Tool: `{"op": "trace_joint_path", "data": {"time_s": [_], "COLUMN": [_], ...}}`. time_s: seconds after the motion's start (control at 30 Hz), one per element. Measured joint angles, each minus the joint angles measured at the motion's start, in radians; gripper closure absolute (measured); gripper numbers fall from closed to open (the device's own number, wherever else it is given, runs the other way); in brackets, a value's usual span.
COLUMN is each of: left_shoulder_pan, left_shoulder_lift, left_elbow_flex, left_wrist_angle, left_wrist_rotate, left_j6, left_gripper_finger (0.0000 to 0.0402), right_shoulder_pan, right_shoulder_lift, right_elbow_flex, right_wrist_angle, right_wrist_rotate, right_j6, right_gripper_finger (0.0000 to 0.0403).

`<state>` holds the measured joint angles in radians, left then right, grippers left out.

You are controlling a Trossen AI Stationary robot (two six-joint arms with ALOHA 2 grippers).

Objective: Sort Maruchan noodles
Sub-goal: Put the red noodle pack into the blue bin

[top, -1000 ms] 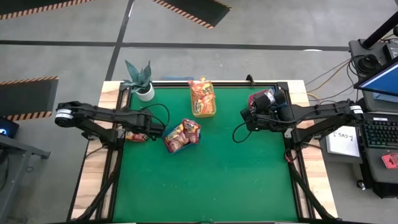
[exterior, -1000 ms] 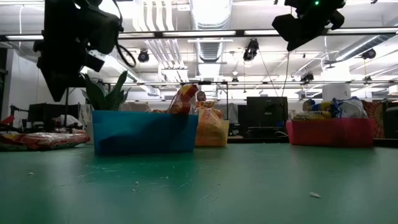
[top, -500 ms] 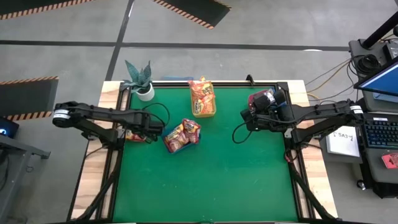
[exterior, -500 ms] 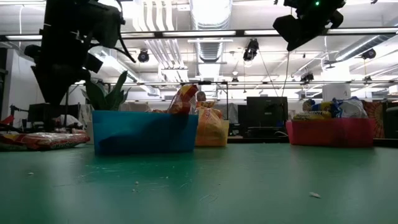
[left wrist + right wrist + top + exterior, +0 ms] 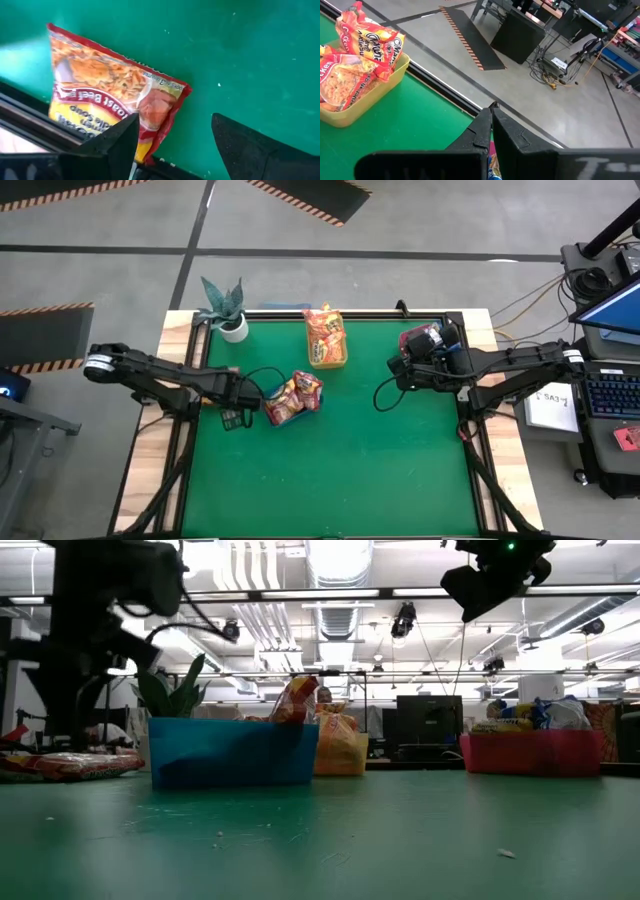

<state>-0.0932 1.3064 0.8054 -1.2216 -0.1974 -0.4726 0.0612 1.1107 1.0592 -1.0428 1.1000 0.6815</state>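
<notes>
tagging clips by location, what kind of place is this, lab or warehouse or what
Probably an open robotics lab or industrial workshop. The low view shows exposed ceiling ducts and strip lights above a dark monitor. The high view shows a concrete floor with hazard-striped mats, and a laptop beside the green table.

Grey concrete floor [image 5: 420,220], striped hazard mats [image 5: 310,195], ceiling ducts [image 5: 340,565]

The ramen packet [image 5: 112,95] is glossy, crinkled plastic film. The table mat [image 5: 350,450] looks matt green, like felt, framed by pale bare wood [image 5: 152,450]. The yellow bin [image 5: 367,97] is smooth plastic.
</notes>
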Motion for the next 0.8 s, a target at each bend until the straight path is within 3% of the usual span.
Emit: {"op": "trace_joint_path", "data": {"time_s": [0.17,0.37,0.8], "left_shoulder_pan": [0.000,0.000,-0.002], "left_shoulder_lift": [0.003,0.005,0.061], "left_elbow_flex": [-0.083,-0.170,-0.222], "left_wrist_angle": [0.067,0.126,0.206], "left_wrist_rotate": [-0.005,-0.081,-0.085], "left_j6": [-0.044,-0.142,-0.330], "left_gripper_finger": [0.0180,0.0180,0.0184], "right_shoulder_pan": [0.000,0.000,-0.001], "right_shoulder_lift": [0.000,0.000,0.000], "right_elbow_flex": [0.000,0.000,0.000], "right_wrist_angle": [0.001,0.005,0.008], "right_wrist_rotate": [0.000,0.000,0.001], "right_j6": [-0.002,-0.002,-0.002], "right_gripper_finger": [0.0394,0.0394,0.0394]}}
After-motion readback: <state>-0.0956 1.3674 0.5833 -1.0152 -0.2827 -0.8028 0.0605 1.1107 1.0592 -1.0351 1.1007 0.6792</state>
